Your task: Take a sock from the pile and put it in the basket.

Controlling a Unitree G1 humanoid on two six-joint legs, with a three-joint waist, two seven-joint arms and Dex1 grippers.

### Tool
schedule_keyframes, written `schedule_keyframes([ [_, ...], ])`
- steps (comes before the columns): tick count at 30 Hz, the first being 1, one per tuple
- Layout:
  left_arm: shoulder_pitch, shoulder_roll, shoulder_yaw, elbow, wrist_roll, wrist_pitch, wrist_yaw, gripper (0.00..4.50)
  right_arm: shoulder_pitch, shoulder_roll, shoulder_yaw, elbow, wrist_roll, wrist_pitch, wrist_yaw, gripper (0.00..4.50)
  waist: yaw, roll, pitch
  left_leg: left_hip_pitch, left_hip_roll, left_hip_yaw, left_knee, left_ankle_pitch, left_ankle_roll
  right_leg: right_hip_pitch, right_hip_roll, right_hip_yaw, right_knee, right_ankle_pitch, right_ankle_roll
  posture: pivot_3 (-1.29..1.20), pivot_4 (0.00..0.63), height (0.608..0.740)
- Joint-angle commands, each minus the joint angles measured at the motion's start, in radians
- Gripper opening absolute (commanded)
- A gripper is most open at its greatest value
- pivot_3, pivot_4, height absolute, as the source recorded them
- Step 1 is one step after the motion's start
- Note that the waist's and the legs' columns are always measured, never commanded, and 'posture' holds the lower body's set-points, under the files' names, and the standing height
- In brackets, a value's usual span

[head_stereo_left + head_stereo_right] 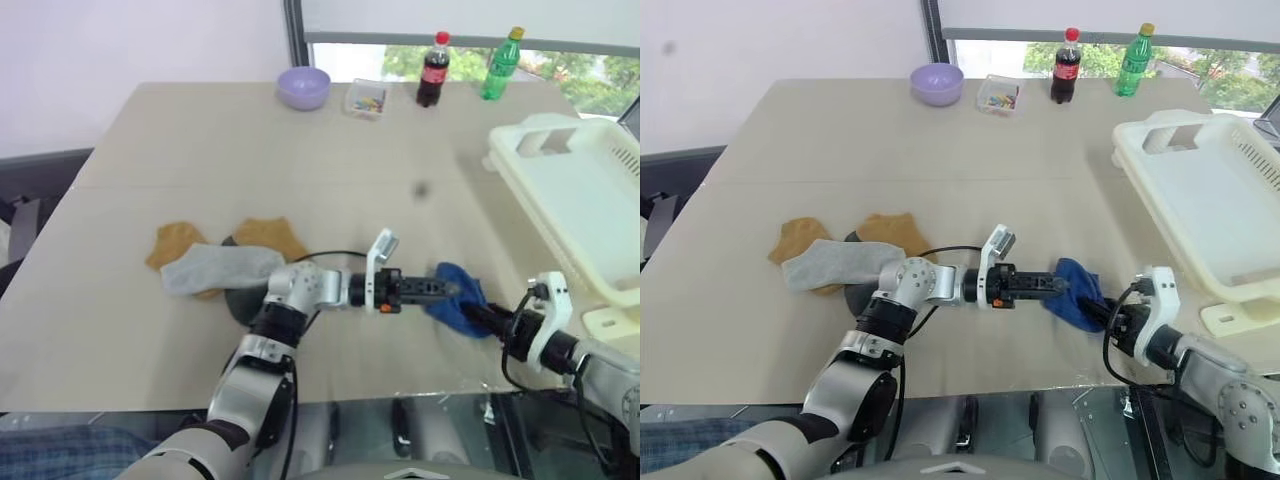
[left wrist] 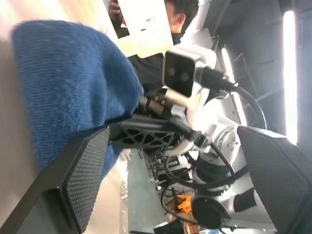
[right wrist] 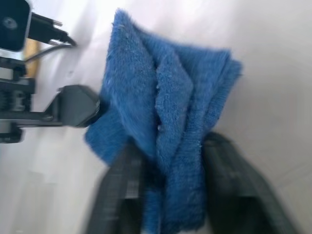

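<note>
Blue sock sits on the table, right of the pile and near-left of the basket. My right gripper has its fingers pinched on the sock's near end; my left gripper is spread wide beside it, holding nothing. Sock is separated and grasped. I judge lift and drop into the basket remain.

Crumpled blue sock between pile and basket.

Silver-grey jointed arms; white wrist brackets; black cables; black lattice-ribbed fingers.
</note>
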Motion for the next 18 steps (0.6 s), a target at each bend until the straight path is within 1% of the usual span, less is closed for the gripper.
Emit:
schedule_keyframes([
  [1, 0.010, 0.008, 0.005, -0.034, 0.006, -0.030, -0.020, 4.50, 0.005, 0.035, 0.009, 0.028, 0.062, 0.036, -0.040, 0.06, -0.001, 0.000, 0.000, 0.000, 0.000, 0.000, 0.000, 0.000, 0.000, 0.000, 0.000, 0.000, 0.000, 0.000, 0.001, 0.00, 0.150, 0.735],
  [3, 0.016, 0.019, -0.002, -0.049, 0.023, -0.071, -0.024, 4.50, -0.009, 0.051, -0.004, 0.039, 0.096, 0.036, -0.061, 0.06, -0.001, 0.000, 0.000, 0.000, 0.000, 0.001, 0.001, 0.000, 0.000, 0.000, 0.000, 0.000, 0.000, -0.001, 0.002, 0.00, 0.150, 0.735],
  [5, 0.031, 0.033, -0.019, -0.079, 0.072, -0.163, -0.015, 4.50, -0.024, 0.055, -0.019, 0.046, 0.119, 0.032, -0.091, 0.06, -0.003, 0.000, 0.000, 0.001, 0.001, 0.001, 0.001, 0.000, 0.000, 0.000, 0.001, 0.001, 0.001, -0.001, 0.002, 0.00, 0.150, 0.735],
  [7, 0.048, 0.036, -0.012, -0.103, 0.120, -0.262, 0.018, 4.50, -0.039, 0.056, -0.031, 0.054, 0.123, 0.014, -0.120, 0.06, -0.003, 0.000, 0.000, 0.001, 0.001, 0.002, 0.001, 0.000, 0.000, 0.000, 0.001, 0.001, 0.001, 0.000, -0.001, 0.00, 0.150, 0.735],
  [9, 0.068, 0.044, 0.003, -0.134, 0.134, -0.323, 0.022, 4.50, -0.055, 0.055, -0.039, 0.064, 0.119, -0.003, -0.144, 0.06, -0.003, 0.000, 0.000, 0.001, 0.001, 0.002, 0.001, 0.000, 0.000, 0.000, 0.000, 0.002, 0.001, 0.001, -0.002, 0.00, 0.150, 0.735],
  [11, 0.102, 0.072, -0.017, -0.192, 0.169, -0.391, 0.013, 4.50, -0.072, 0.052, -0.044, 0.078, 0.108, -0.029, -0.159, 0.06, -0.003, 0.000, 0.000, 0.001, 0.001, 0.003, 0.001, 0.000, 0.000, 0.000, 0.000, 0.002, 0.001, 0.001, -0.002, 0.00, 0.150, 0.735],
  [13, 0.150, 0.111, -0.063, -0.261, 0.243, -0.515, 0.000, 4.50, -0.094, 0.043, -0.047, 0.093, 0.107, -0.049, -0.163, 0.06, 0.000, 0.000, 0.000, 0.001, 0.001, 0.003, 0.001, 0.000, 0.000, 0.000, 0.000, 0.003, 0.001, 0.001, -0.002, 0.00, 0.150, 0.735],
  [14, 0.179, 0.129, -0.092, -0.286, 0.307, -0.631, -0.002, 4.50, -0.112, 0.045, -0.047, 0.097, 0.103, -0.064, -0.172, 0.06, -0.001, 0.000, 0.000, 0.001, 0.001, 0.003, 0.001, 0.000, 0.000, 0.000, 0.000, 0.003, 0.001, 0.001, -0.002, 0.00, 0.150, 0.735],
  [16, 0.216, 0.153, -0.140, -0.297, 0.410, -0.833, -0.012, 4.50, -0.152, 0.061, -0.044, 0.099, 0.101, -0.091, -0.204, 0.06, 0.002, 0.001, 0.000, 0.001, 0.001, 0.004, 0.001, 0.000, 0.000, -0.001, 0.000, 0.004, 0.000, 0.001, -0.003, 0.00, 0.150, 0.735],
  [18, 0.230, 0.159, -0.173, -0.275, 0.482, -0.966, -0.005, 4.50, -0.180, 0.070, -0.039, 0.107, 0.117, -0.093, -0.226, 0.06, 0.005, 0.001, 0.000, 0.000, 0.001, 0.004, 0.001, 0.000, 0.000, -0.001, -0.001, 0.004, 0.001, -0.001, -0.006, 0.00, 0.150, 0.735],
])
